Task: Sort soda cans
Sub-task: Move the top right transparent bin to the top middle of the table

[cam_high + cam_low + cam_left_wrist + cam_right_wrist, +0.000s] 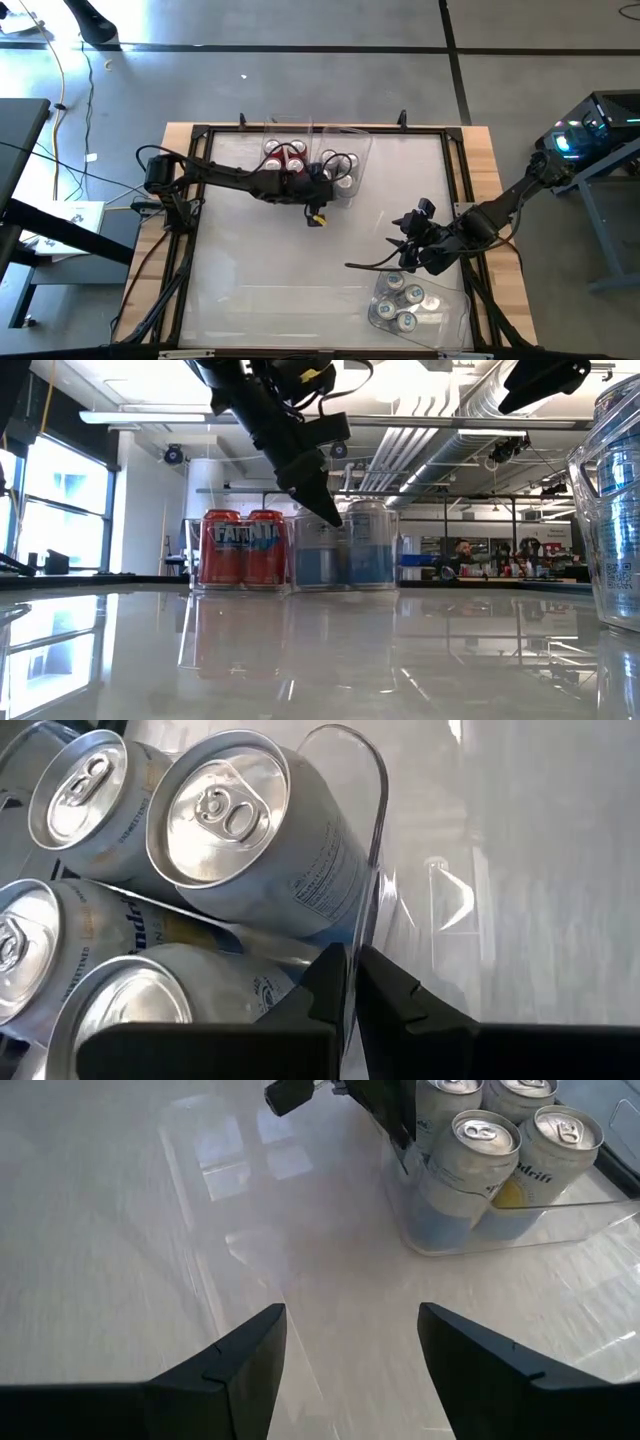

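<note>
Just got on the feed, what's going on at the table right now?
The left gripper is shut on the wall of the clear bin holding the silver-grey cans, next to the bin of red cans at the table's far side. The right gripper hangs open over bare table, near a third bin of cans at the near right corner.

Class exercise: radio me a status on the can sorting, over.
Left gripper shut on clear bin wall beside silver cans. Right gripper open, empty, above bare table. Red cans binned. Nothing obstructing.
</note>
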